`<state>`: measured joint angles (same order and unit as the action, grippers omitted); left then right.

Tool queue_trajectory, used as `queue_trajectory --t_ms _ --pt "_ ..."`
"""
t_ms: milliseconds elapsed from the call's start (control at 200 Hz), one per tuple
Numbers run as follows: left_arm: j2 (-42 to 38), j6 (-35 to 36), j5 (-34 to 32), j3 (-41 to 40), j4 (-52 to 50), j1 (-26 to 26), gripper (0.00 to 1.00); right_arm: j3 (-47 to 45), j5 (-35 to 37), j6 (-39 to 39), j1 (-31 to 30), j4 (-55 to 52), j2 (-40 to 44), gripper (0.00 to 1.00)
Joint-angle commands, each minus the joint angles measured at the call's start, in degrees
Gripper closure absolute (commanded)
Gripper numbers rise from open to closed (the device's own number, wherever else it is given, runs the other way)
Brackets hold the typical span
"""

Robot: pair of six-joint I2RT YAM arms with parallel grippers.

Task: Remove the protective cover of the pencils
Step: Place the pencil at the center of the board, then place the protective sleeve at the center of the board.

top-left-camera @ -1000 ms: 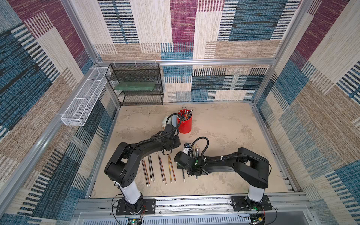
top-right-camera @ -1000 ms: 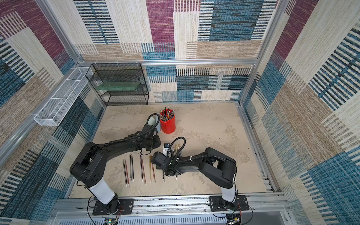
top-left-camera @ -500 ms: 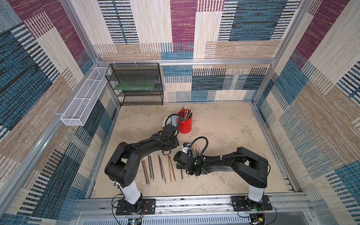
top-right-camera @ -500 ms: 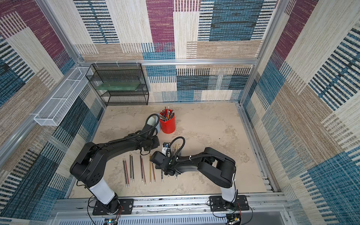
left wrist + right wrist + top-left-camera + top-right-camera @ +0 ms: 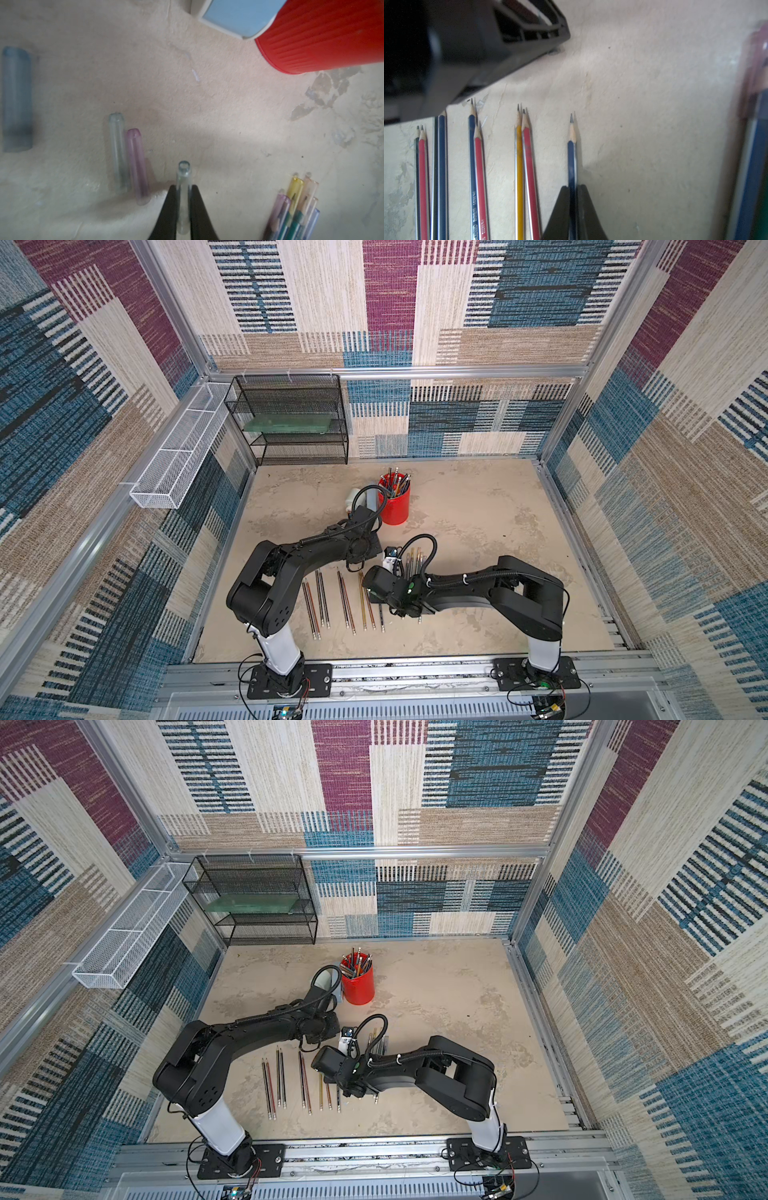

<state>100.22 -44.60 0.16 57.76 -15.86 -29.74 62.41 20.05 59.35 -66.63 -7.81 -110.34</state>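
**Pencil bench: both grippers occupied**

- Left gripper [image 5: 184, 186]: fingers pressed onto a clear cap [image 5: 184, 176], which pokes out ahead of the fingertips, just above the table [image 5: 478, 531].
- Second clear cap [image 5: 118, 151] and purple cap [image 5: 138, 166]: lying loose side by side and touching, just beside the left gripper. A blue cap [image 5: 16, 99] lies well farther out on that same side.
- Capped pencils [image 5: 295, 212]: a small bunch near the left gripper's other side. Their tips sit under yellow, pink, purple and blue covers.
- Red cup [image 5: 322, 37]: well ahead of the left gripper. Both top views show more pencils standing in it.
- Right gripper [image 5: 573, 187]: pinching a dark blue pencil [image 5: 572, 158], whose bare sharpened tip points forward past the fingers.
- Bare pencils [image 5: 477, 166]: eight in four pairs, flat on the table and parallel to the held one, beside the right gripper on the side towards the left arm.
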Motion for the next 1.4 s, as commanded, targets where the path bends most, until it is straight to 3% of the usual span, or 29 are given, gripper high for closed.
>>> queue_trajectory --t_ms 0,746,1062,1397 --pt "0.43 1.22 -0.69 0.61 -0.26 0.03 1.00 -0.48 0.51 1.20 0.22 -1.59 0.37 0.89" --pt "2.31 1.74 -0.33 2.44 -1.96 0.07 0.97 -1.27 0.89 -2.34 0.89 -0.44 4.95 0.70" --pt "2.40 1.89 -0.05 2.69 -2.16 -0.01 0.90 -5.30 5.30 -1.22 1.48 -2.29 11.41 0.67" --pt "2.56 2.12 0.36 2.87 -2.34 -0.02 0.85 -9.22 5.30 -0.20 4.34 -3.07 13.16 0.66"
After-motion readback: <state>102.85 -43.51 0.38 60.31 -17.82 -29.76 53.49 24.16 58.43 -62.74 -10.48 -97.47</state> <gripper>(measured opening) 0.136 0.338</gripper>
